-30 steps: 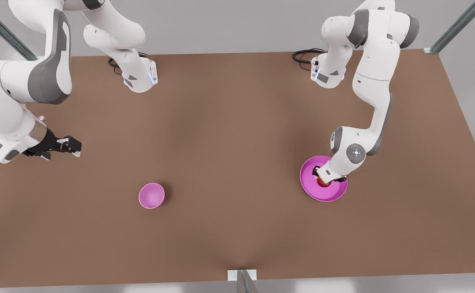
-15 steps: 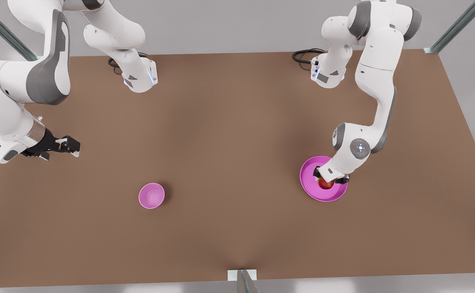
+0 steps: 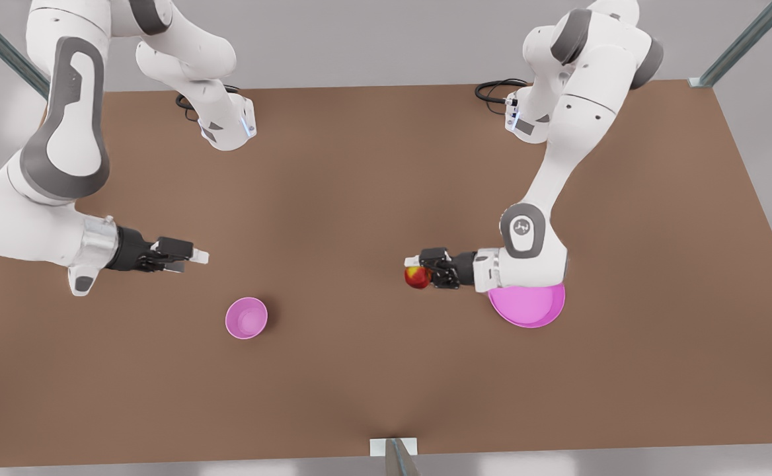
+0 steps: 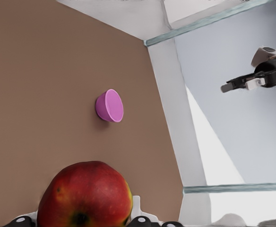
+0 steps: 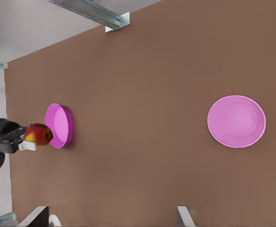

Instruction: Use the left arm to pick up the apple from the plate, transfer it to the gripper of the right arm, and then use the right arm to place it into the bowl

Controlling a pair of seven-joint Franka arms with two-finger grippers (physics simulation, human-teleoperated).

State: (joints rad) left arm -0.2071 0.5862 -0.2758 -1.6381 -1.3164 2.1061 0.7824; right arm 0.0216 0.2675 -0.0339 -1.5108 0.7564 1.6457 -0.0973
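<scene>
The left gripper (image 3: 419, 274) has its jaws clamped on the apple (image 3: 416, 277), held up off the table (image 3: 373, 198) just left of the plate (image 3: 531, 307) in the front view. The right gripper (image 3: 197, 256) hangs over on the front view's left, above the bowl (image 3: 246, 318), jaws wide open and empty.

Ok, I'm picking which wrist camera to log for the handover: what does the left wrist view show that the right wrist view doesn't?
Left wrist view's extra: the right gripper, far off and waiting above the table's edge. Right wrist view's extra: the plate, sitting just behind the lifted apple. Shared by both: the apple held in the left gripper, the bowl standing apart on the brown table.
</scene>
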